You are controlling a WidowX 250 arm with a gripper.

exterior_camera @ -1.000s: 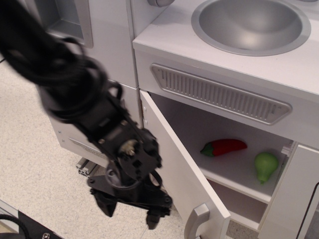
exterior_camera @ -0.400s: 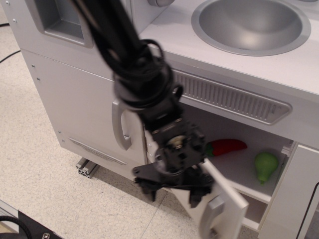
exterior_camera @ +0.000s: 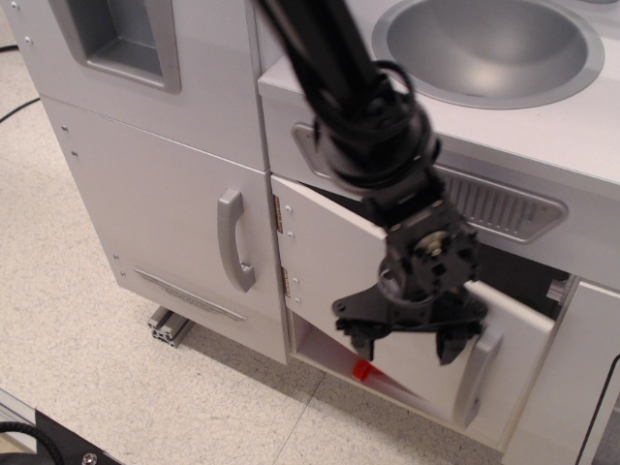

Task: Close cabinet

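The cabinet is the white compartment under the counter, with its squarish door (exterior_camera: 329, 254) swung almost shut. The door carries two silver hinges (exterior_camera: 280, 215) on its left edge and a grey bar handle (exterior_camera: 477, 380) on its right edge. A dark gap remains along the top right between door and frame. My gripper (exterior_camera: 407, 341) hangs on the black arm right in front of the door's outer face, fingers spread apart and holding nothing. The inner shelf is hidden behind the door. A small red patch (exterior_camera: 362, 371) shows near the door's lower edge.
A grey ribbed vent panel (exterior_camera: 504, 205) sits above the cabinet, and a round grey sink bowl (exterior_camera: 489, 46) is set in the counter. A taller white door with a grey handle (exterior_camera: 233, 238) stands to the left. Speckled floor lies in front.
The door has swung from wide open to almost shut. My gripper has moved right along with it, staying at its outer face. The red pepper and green pear inside are hidden now.
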